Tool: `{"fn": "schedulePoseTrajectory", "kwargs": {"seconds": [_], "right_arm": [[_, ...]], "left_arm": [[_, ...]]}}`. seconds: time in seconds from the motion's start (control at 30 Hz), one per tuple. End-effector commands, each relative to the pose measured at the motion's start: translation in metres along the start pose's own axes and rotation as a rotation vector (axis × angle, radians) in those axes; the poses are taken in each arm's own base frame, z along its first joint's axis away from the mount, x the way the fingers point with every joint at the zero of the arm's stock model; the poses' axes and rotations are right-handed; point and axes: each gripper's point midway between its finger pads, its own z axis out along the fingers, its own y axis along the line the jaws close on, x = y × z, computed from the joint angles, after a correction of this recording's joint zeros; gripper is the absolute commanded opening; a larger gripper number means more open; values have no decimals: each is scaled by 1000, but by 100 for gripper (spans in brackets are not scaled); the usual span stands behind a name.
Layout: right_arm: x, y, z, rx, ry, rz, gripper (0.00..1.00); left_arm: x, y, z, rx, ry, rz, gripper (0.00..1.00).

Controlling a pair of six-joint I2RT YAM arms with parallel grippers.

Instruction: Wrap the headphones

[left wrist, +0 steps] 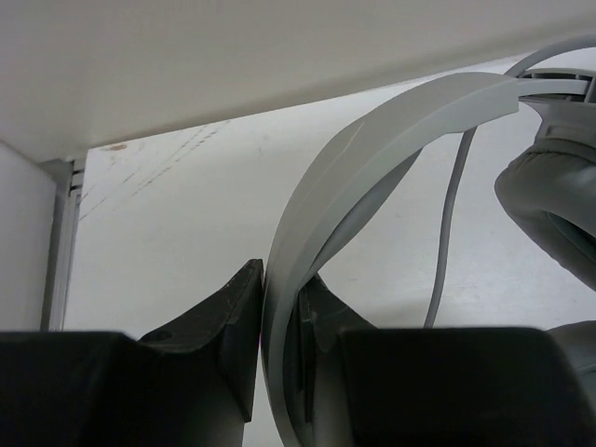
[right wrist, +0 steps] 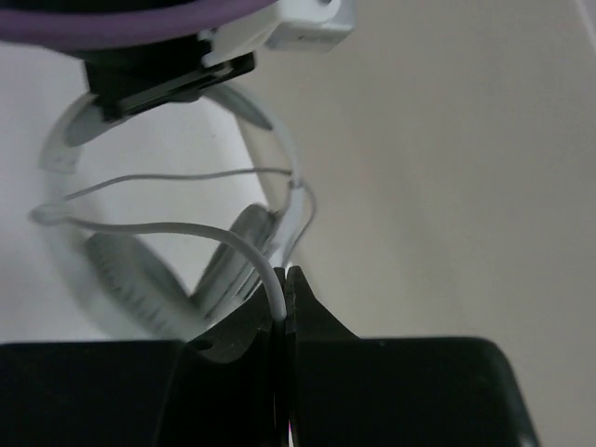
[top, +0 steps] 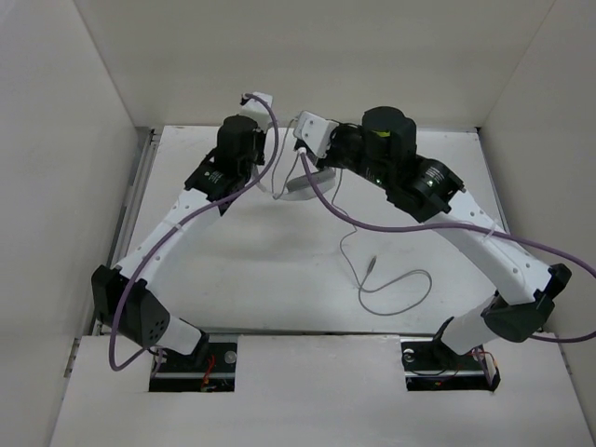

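now | left hand (left wrist: 281, 284) clamped on headphones headband (left wrist: 391, 121) | right hand (right wrist: 282, 284) pinching cord (right wrist: 186, 231)

Soft even light, faint shadows; right wrist view blurs the headphones (right wrist: 140, 279).

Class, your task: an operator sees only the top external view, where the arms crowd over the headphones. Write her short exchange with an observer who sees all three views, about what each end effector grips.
Operator: From above I can't see into the left end effector. Is it gripping anything?
Observer: Yes. Its wrist view shows it clamped on the headband, one finger on each side.
Operator: And the right end effector?
Observer: Shut on the cord, which is pinched between its fingertips and arcs back toward an ear cup.
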Motion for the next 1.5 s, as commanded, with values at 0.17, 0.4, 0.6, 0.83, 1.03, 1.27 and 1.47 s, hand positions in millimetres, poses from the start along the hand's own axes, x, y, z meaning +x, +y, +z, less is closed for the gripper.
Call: {"fn": "schedulePoseTrajectory", "kwargs": {"seconds": [0.17, 0.4, 0.6, 0.83, 1.03, 1.27, 1.47], "right_arm": [[-1, -66, 4, 272, -4, -140, 6], [49, -86, 12, 313, 51, -117, 7], [48, -98, 5, 339, 54, -133, 7], [50, -114, 0, 375, 67, -154, 10], [56, -131, -10, 421, 99, -206, 10], [63, -129, -12, 418, 120, -235, 11], [82, -124, 2, 395, 121, -173, 11]], "left_arm": [[-72, -42, -62, 266, -214, -12, 0], [-96, -55, -100, 401, -275, 1, 0], [-102, -51, -110, 420, -294, 39, 0], [-97, -58, -117, 474, -286, 80, 0], [-89, -54, -114, 463, -285, 146, 0], [-92, -52, -116, 460, -295, 167, 0], [-108, -55, -128, 500, -322, 130, 0]]}}
